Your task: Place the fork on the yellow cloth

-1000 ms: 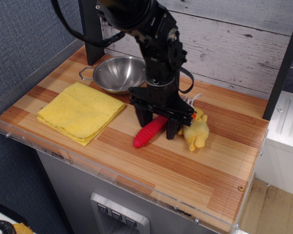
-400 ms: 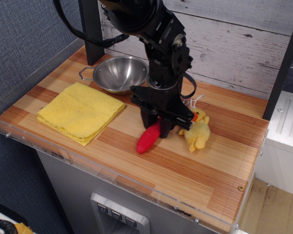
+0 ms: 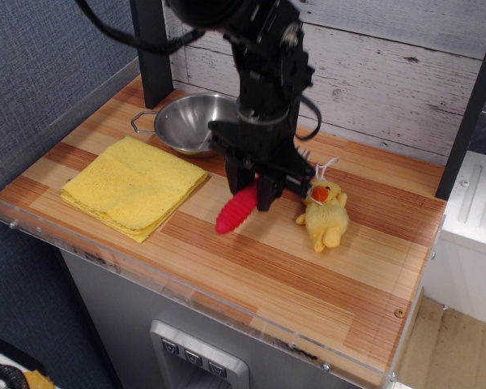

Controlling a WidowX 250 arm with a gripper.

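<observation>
The fork (image 3: 235, 211) has a thick ribbed red handle that hangs down to the left, lifted above the wooden table; its tined end sticks out past the jaws to the right. My gripper (image 3: 253, 193) is shut on the fork near its handle's upper end. The yellow cloth (image 3: 134, 185) lies folded flat at the table's left, a short way left of the fork and gripper, with nothing on it.
A steel bowl (image 3: 190, 121) stands behind the cloth, just left of the arm. A small yellow plush duck (image 3: 324, 215) sits right of the gripper. A clear acrylic rim (image 3: 186, 296) edges the table's front and left. A black post (image 3: 150, 49) rises at the back left.
My gripper closed on the fork, which was lying on the table, and has raised it and shifted it a little left toward the cloth. The duck now sits uncovered.
</observation>
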